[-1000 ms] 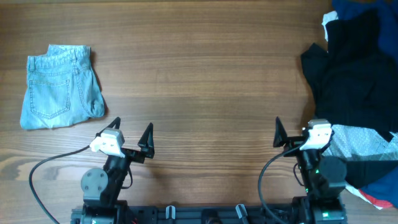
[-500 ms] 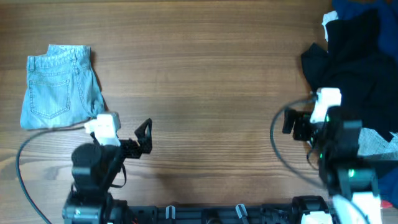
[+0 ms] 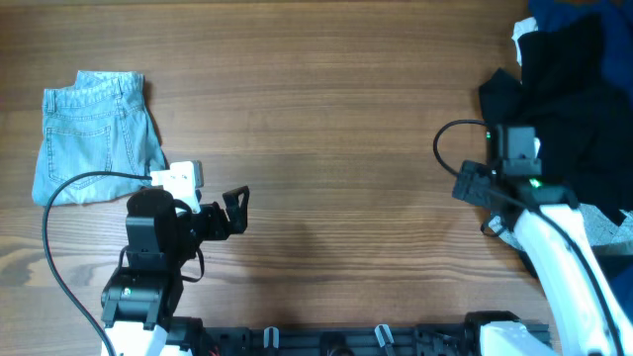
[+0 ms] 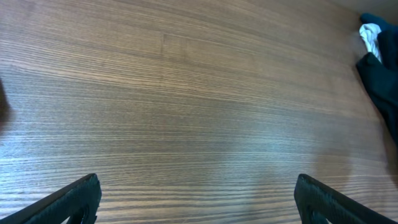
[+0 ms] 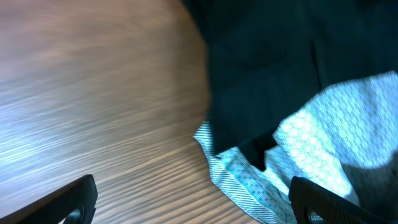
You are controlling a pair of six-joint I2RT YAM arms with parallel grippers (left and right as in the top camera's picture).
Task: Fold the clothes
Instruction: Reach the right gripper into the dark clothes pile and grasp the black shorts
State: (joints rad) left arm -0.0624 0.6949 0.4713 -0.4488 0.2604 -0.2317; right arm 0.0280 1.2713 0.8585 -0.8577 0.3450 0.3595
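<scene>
A brown wooden desk with fine straight grain carries a pair of light-blue denim shorts on its left side, lying flat with the waistband towards the far edge and a stitched back pocket facing up. At the far right corner a dark blue garment is bunched against the edge of the overhead view. Nearer along the right edge lies a pale cloth with a fine dotted print, its striped hem resting on the wood.
</scene>
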